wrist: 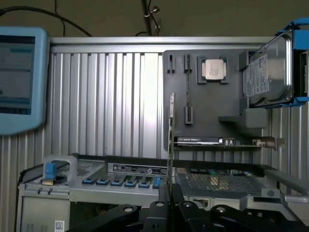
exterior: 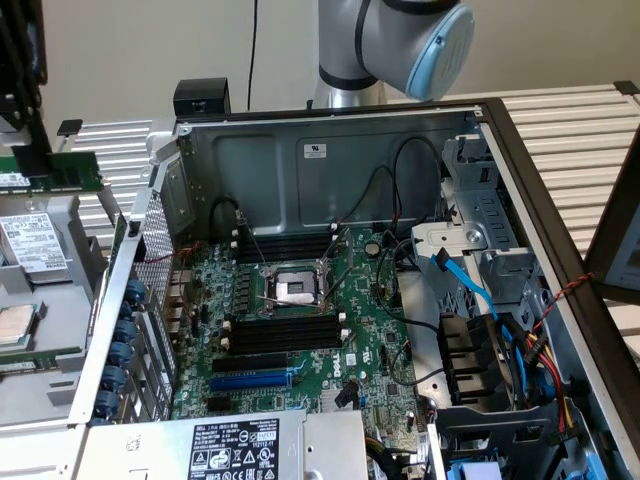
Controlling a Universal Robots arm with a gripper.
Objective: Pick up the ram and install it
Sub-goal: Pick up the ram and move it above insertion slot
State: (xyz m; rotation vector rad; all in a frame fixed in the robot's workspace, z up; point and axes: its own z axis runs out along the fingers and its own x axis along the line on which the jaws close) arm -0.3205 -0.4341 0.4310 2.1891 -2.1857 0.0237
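Hand (wrist: 166, 207) pinches the ram (wrist: 170, 135) on edge, outside the open case (exterior: 330, 150) at the exterior view's left; pickup seems done, and installing calls for exact alignment over the black memory slots (exterior: 285, 330).

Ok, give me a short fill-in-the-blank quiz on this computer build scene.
1. The pincer is ___ on the ram.
2. The long expansion slot is coloured ___.
3. The memory slots are coloured ___.
Missing words: shut; blue; black.
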